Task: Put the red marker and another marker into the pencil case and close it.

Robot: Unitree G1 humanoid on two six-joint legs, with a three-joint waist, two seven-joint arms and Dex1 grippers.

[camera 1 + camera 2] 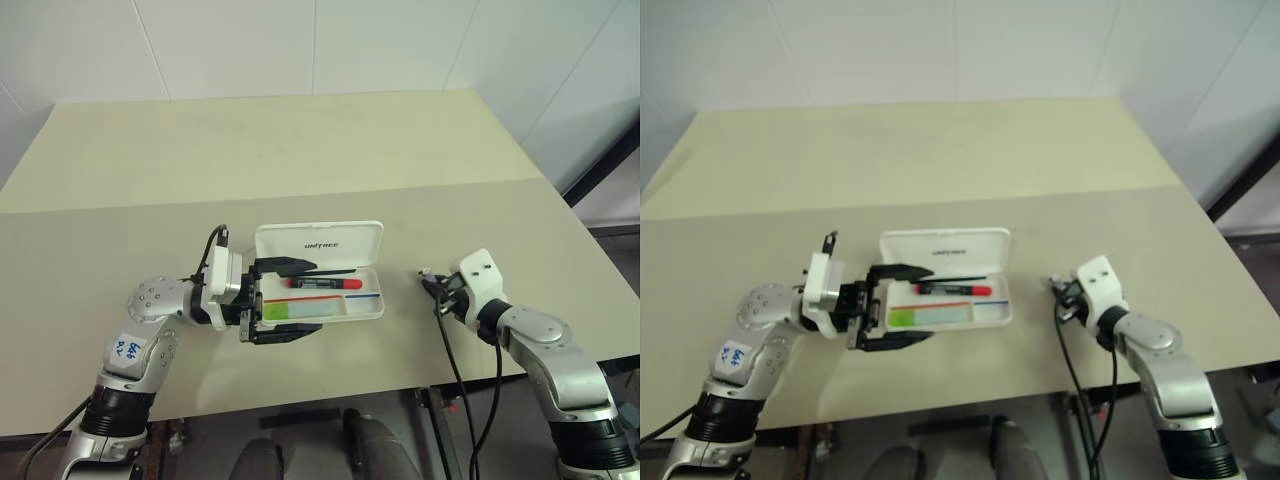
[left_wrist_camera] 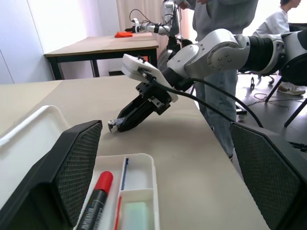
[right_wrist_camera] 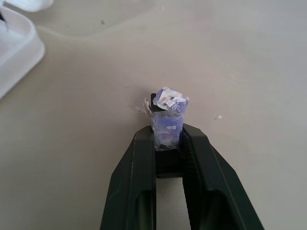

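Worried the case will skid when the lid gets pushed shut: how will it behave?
The pencil case looks like light, stiff plastic on a smooth table, so it will probably slide. The left gripper straddles its end, which may brace it. The upright lid should hinge down rigidly.

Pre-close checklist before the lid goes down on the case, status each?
1. Red marker inside the case: ok, lying in the rear slot.
2. Green block inside: ok, in the front compartment.
3. Lid free to swing: ok, it stands open at the back with nothing resting on it.
4. Left gripper ready: ok, open, one finger on either side of the case's left end.
5. Right gripper clear of the case: ok, apart from it to the right, above the table.
6. Right gripper empty: not ok, shut on a small purple and white bit.
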